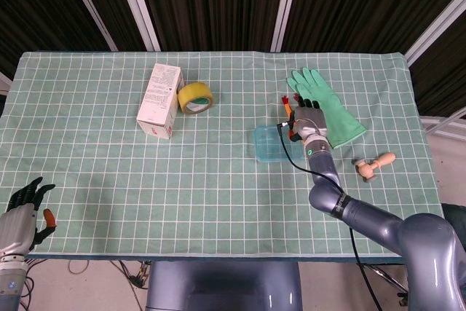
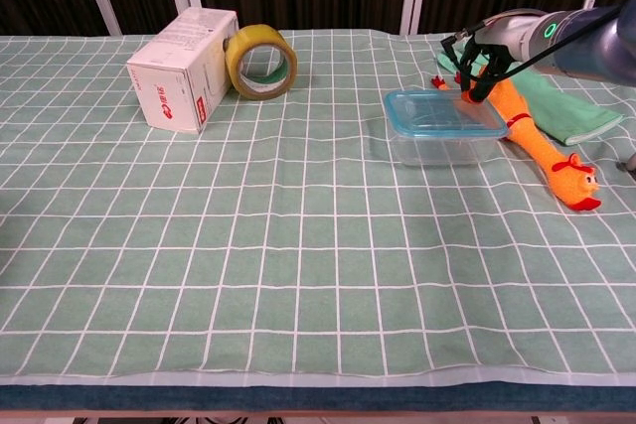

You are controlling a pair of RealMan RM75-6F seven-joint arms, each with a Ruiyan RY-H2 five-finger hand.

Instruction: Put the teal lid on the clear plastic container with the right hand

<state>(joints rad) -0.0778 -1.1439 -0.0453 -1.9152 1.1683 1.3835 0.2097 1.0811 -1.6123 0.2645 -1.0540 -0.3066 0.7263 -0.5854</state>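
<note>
Just beside right hand (left): teal lid.

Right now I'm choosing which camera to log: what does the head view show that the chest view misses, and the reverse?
Only the head view shows the left hand at the table's near corner and a wooden stamp. Only the chest view shows the whole rubber chicken. Both show the lidded container, right hand, green glove, white box and tape roll.
</note>
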